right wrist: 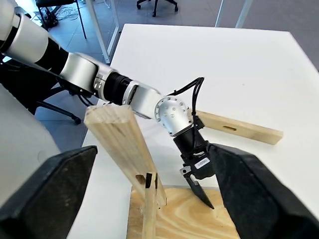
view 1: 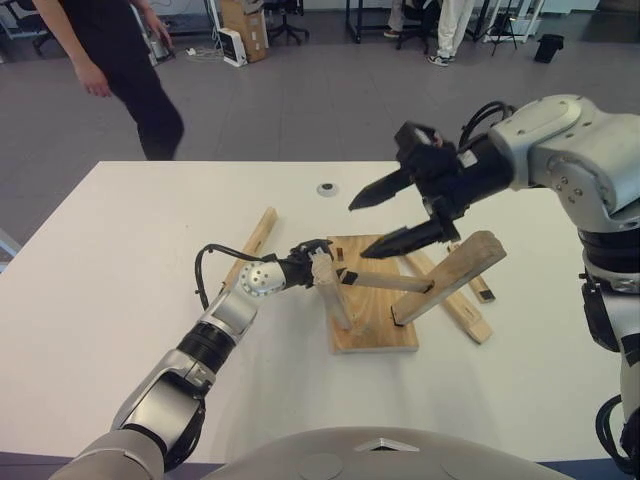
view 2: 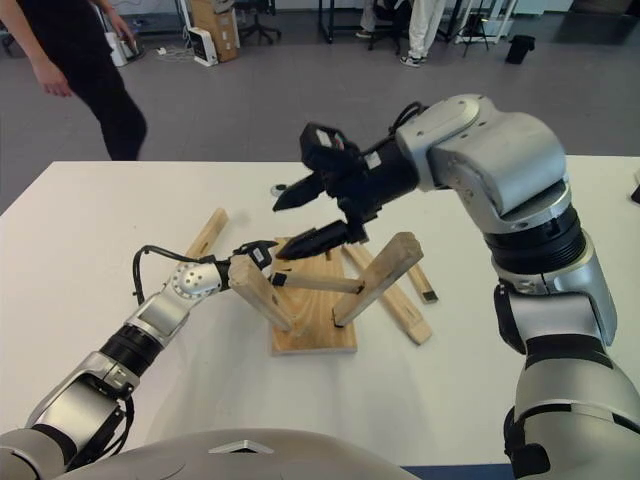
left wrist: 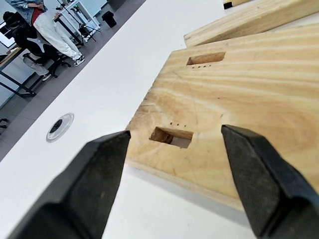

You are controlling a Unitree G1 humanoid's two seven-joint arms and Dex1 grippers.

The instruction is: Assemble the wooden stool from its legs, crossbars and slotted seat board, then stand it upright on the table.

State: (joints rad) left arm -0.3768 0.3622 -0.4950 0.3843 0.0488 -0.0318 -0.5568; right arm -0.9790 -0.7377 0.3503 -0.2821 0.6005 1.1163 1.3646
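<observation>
The slotted seat board (view 1: 385,335) lies flat on the white table. Two legs stand tilted on it, a left leg (view 1: 334,298) and a right leg (view 1: 452,275), with a crossbar (view 1: 388,282) fixed only to the right leg. My left gripper (view 1: 318,252) is open, low over the board's far left corner, just behind the left leg's top. In the left wrist view its fingers (left wrist: 99,172) frame a slot (left wrist: 172,136) with nothing between them. My right gripper (view 1: 357,228) hangs open above the board's far edge, holding nothing. The right wrist view looks down on the left leg (right wrist: 124,144).
A loose leg (view 1: 256,238) lies on the table left of the board. More loose wooden pieces (view 1: 462,305) lie under and right of the right leg. A small round disc (view 1: 327,188) sits in the tabletop behind. A person walks on the floor beyond the table.
</observation>
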